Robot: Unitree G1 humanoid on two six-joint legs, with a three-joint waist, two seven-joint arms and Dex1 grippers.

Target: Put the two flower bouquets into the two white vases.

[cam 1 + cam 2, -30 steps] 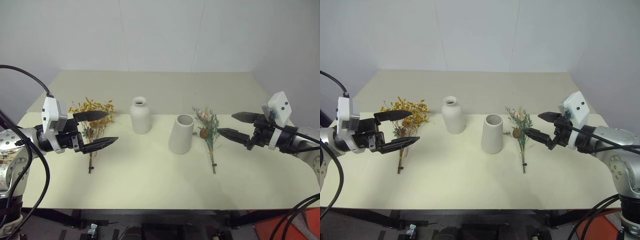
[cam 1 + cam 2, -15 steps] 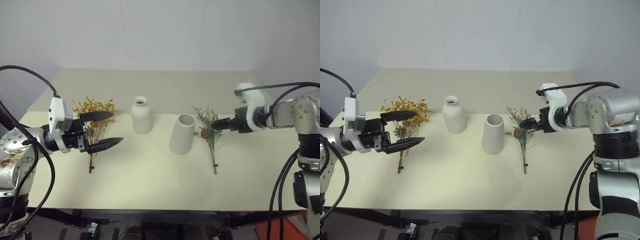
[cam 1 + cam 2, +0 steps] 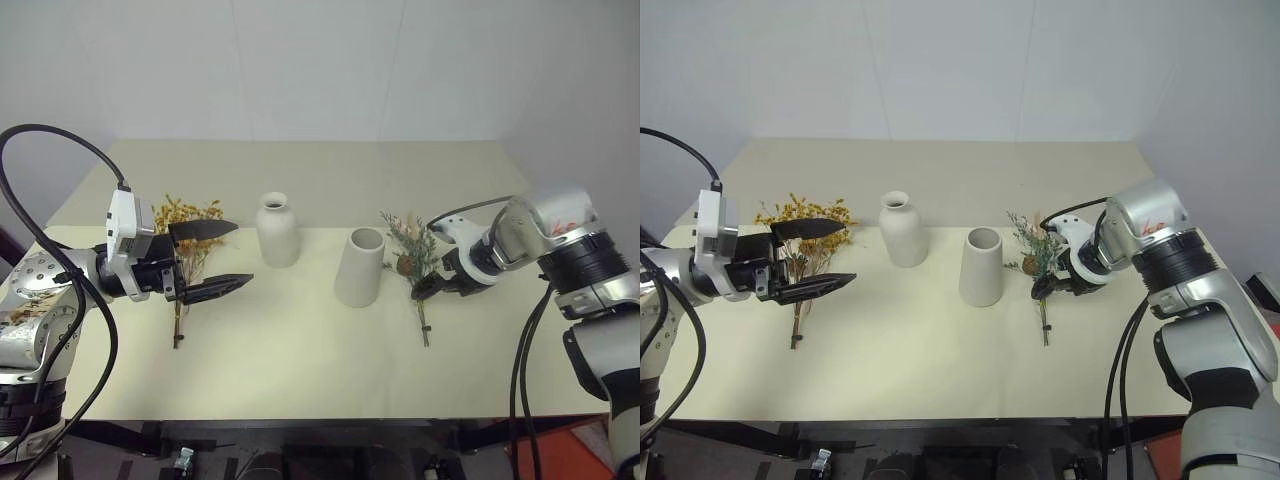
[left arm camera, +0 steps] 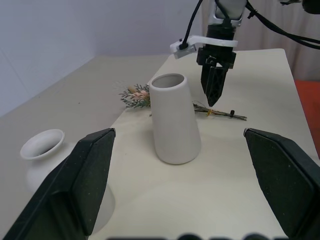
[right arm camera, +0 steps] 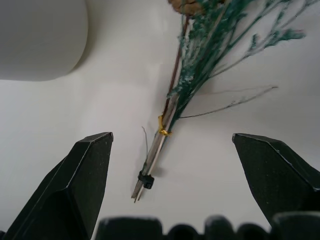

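A: While the right gripper [image 5: 167, 190] points down over the table [image 3: 300, 350], how do its fingers stand?

B: Spread wide, nothing between them. Stem ends of the grey-green bouquet [image 5: 200, 65] lie flat on the table in the gap, nearer the left-hand finger, touching neither. A gold tie and a dark band wrap the stems there. Its pinecone and plume end points away from the fingertips, past them.

A: Vases?

B: Tapered cone vase [image 3: 360, 267] stands upright just beside that bouquet, off to the gripper's left side. Bottle-shaped vase [image 3: 277, 229] upright further along, toward the other arm.

A: Left gripper [image 3: 226, 256]?

B: Held level above the table, fingers [image 3: 205, 230] spread, empty. Yellow-orange bouquet [image 3: 184, 238] lies on the table under and behind them, blossoms by the upper finger, stems running back past the lower one. Neither finger touches it. Beyond the fingertips stands the bottle-shaped vase, clear of them; the cone vase shows centred in the gap from the wrist.
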